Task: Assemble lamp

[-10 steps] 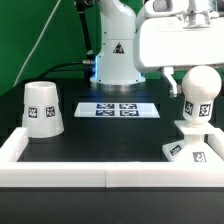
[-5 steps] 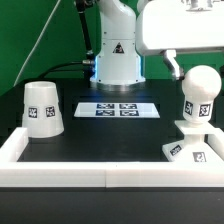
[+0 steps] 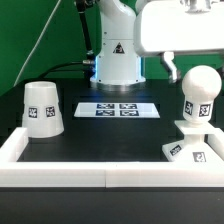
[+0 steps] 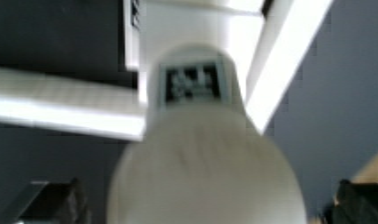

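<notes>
The white bulb [image 3: 200, 95] stands upright on the square stepped base [image 3: 192, 146] at the exterior view's right, near the front wall. My gripper [image 3: 192, 62] hangs with its fingertips level with the bulb's top, with one finger [image 3: 171, 68] showing beside it. In the wrist view the blurred bulb [image 4: 200, 150] fills the middle, with its tag facing the camera. My gripper [image 4: 204, 205] is open, its dark fingertips [image 4: 44, 200] standing apart from the bulb on both sides. The cone-shaped shade [image 3: 42, 108] stands alone at the exterior view's left.
The marker board [image 3: 120, 108] lies flat at the back middle, in front of the robot pedestal [image 3: 118, 60]. A raised white wall [image 3: 100, 172] borders the black table at the front and sides.
My gripper has risen a little, its fingertips still beside the bulb's upper part. The bulb stays standing on the base.
</notes>
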Robot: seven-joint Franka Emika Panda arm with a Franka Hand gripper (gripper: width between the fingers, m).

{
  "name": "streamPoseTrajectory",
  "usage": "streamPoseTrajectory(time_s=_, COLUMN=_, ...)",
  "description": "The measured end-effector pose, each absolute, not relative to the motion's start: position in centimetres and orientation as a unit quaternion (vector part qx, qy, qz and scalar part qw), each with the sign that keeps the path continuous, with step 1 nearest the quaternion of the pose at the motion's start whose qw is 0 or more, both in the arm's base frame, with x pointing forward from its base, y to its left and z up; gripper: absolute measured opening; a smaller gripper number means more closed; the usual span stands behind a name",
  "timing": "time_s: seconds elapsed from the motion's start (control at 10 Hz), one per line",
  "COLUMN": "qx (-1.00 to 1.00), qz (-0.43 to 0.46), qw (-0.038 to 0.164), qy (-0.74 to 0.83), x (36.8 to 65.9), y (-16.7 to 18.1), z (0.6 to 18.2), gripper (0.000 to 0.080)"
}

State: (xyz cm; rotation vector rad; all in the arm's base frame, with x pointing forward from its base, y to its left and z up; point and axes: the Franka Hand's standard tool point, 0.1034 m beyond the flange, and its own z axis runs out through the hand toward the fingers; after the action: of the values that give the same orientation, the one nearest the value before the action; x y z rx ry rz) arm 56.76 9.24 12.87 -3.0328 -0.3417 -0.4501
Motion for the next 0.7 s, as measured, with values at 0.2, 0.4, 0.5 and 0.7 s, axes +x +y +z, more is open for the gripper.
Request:
streamPoseTrajectory(time_s=0.2, qx=-0.99, qz=-0.081, qw=0.033, qy=-0.111, x=57.08, y=9.17, z=13.15, gripper=0.0698)
streamPoseTrajectory(time_s=0.4, qx=-0.993, qz=-0.01, qw=0.04, qy=-0.113, x=56.7, y=9.46, z=12.78, gripper=0.0698)
streamPoseTrajectory(time_s=0.5, qx=-0.992, qz=0.014, qw=0.042, qy=-0.114, x=57.01, y=9.66, z=12.73, gripper=0.0698)
streamPoseTrajectory(time_s=0.7, qx=-0.992, qz=0.013, qw=0.043, qy=-0.115, x=57.36, y=9.73, z=12.67, gripper=0.0698)
